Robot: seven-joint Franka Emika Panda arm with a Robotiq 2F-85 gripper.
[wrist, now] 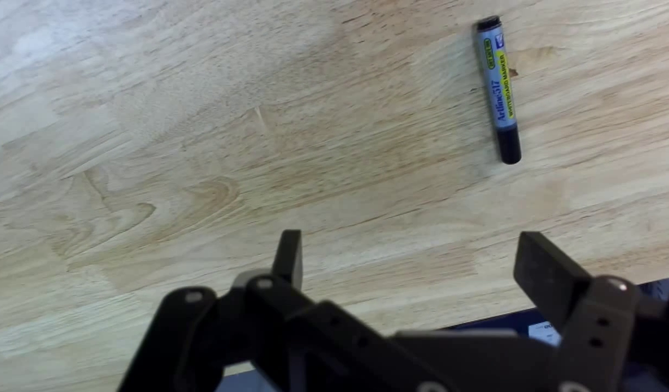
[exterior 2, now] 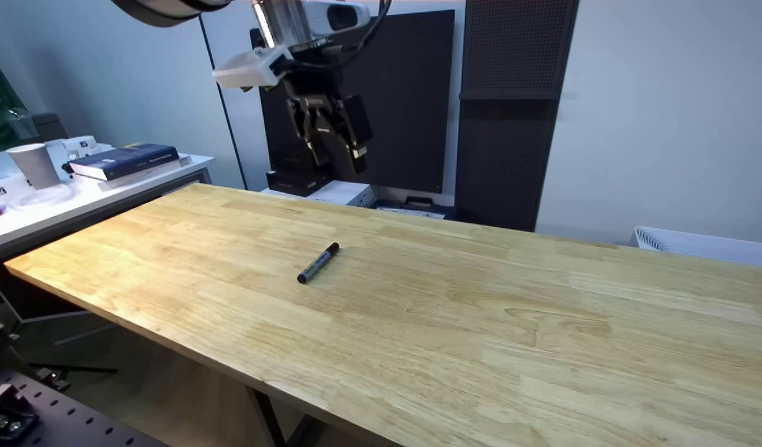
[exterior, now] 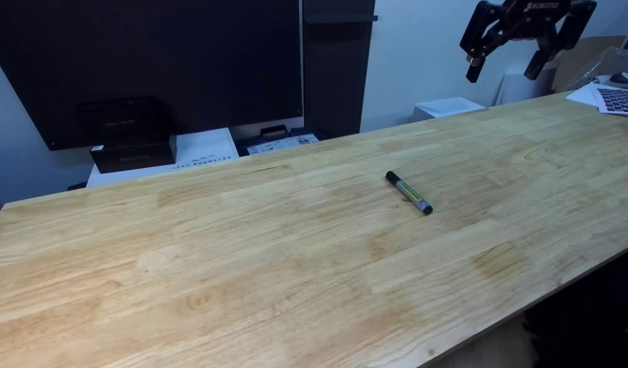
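Note:
A whiteboard marker with a silver-grey barrel, a yellow label and black ends lies flat on the wooden table. Both exterior views show it. In the wrist view the marker is at the upper right, beyond the fingertips and clear of them. My gripper hangs well above the table top with its fingers spread wide. The same gripper points downward in an exterior view, higher than the marker. Between the fingertips in the wrist view, the gripper has only bare wood behind it. It touches nothing.
A checkered sheet and plastic wrap lie at the table's far right end. A large black screen and dark boxes stand behind the back edge. A side desk carries books and a grey cup.

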